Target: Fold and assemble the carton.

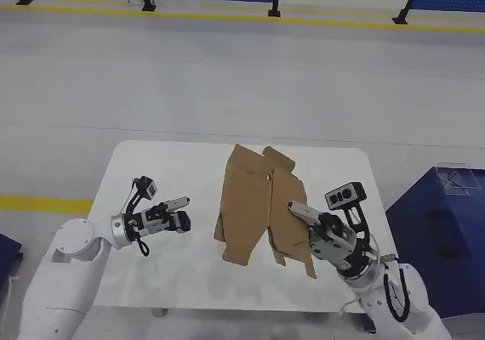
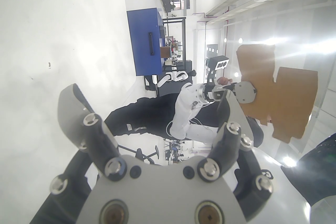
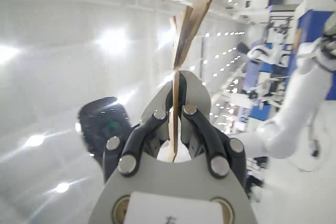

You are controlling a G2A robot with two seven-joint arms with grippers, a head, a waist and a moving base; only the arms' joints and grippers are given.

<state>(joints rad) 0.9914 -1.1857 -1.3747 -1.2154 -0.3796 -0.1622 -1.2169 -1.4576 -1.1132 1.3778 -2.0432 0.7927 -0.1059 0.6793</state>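
Right fingers (image 3: 194, 89) pinch the carton (image 1: 247, 208), raised above the table (image 1: 157, 170); left fingers (image 2: 71, 101) spread wide, pointing toward it.

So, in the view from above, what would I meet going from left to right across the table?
Left gripper, jaws open → flattened cardboard carton, clamped in the right gripper → blue cabinet standing off to the side.

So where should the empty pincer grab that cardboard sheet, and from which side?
Probably the long free edge of the carton facing the open left pincer, coming in from that side, edge-on. The sheet is thin and flat, and the right pincer clamps its opposite edge.
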